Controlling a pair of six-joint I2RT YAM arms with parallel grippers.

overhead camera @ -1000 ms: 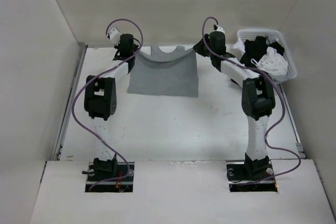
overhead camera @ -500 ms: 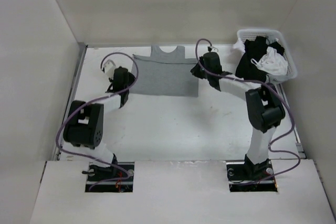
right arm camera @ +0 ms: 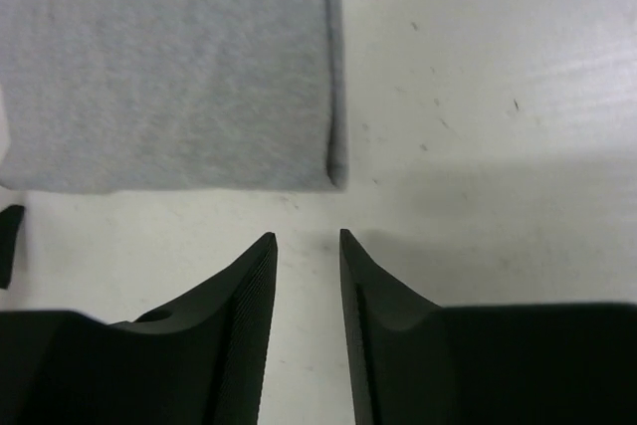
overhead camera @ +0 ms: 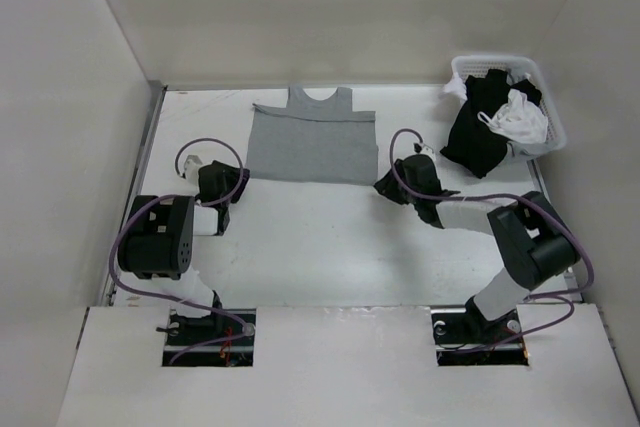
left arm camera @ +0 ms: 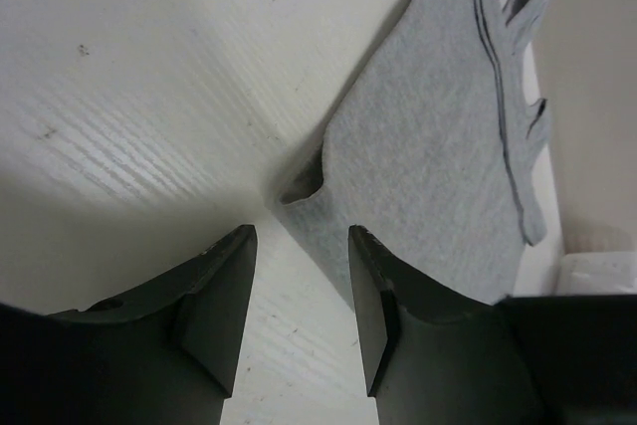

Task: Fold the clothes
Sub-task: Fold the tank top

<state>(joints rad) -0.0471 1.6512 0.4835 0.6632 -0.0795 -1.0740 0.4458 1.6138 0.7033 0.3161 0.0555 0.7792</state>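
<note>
The clothes, a light grey tank top, lie flat at the far middle of the table, with the straps and neck at the far edge. My left gripper is just off the top's near left corner. It is open in the left wrist view, with only table between the fingers and the grey fabric ahead. My right gripper is by the near right corner. It too is open, a little short of the cloth's folded edge.
A white basket stands at the far right, holding black garments that spill over its side and a small white garment. White walls close in the table on the left, back and right.
Both arms have drawn back from the far edge toward the near corners of the top. Both grippers have opened and let the cloth go, and it now lies flat.
</note>
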